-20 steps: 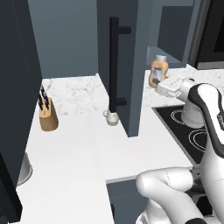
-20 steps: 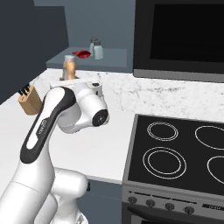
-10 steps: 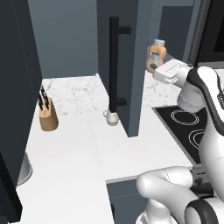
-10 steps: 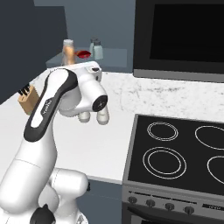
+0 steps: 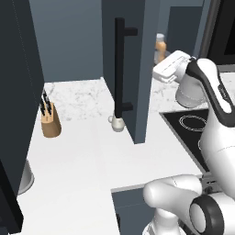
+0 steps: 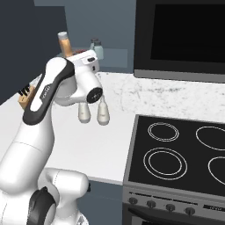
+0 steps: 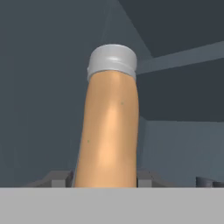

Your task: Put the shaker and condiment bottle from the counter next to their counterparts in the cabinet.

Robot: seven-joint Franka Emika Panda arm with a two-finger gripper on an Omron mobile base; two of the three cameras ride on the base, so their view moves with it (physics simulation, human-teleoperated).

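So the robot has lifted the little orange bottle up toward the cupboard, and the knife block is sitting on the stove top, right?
Not quite. The gripper does hold the orange bottle up by the cabinet, but the knife block stands on the white counter, not the stove top. The left base view shows this.

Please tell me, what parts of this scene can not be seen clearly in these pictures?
- Gripper, hand view: the fingertips are mostly covered by the orange bottle they are shut on.
- Bottle's lower part, left base view: hidden behind the cabinet door and the white hand.
- Small grey shaker, right base view: too small for detail.
- Cabinet inside, left base view: the open door blocks it, so no counterparts are visible.
- Knife block, right base view: partly behind the arm.
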